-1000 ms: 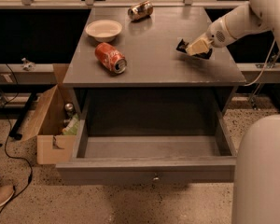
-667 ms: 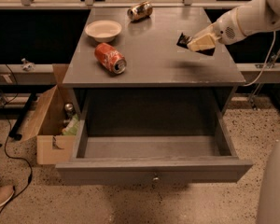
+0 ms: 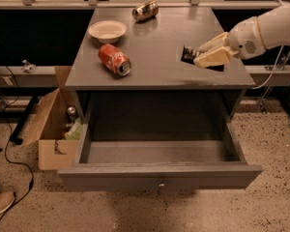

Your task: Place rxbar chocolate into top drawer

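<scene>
Black rxbar chocolate [image 3: 188,55] — clamped in the hand [image 3: 200,56], above the cabinet [image 3: 154,66].

1. The single camera is looking down steeply from in front of the cabinet [image 3: 159,62], facing its open drawer [image 3: 111,178].
2. It is framing both whole, fairly near.
3. The gripper [image 3: 203,57], clasping the bar [image 3: 188,55], is showing at upper right.

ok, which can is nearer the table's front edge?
The red can, by the bowl; the other can lies at the back. The gripper holds the rxbar chocolate at right.
</scene>
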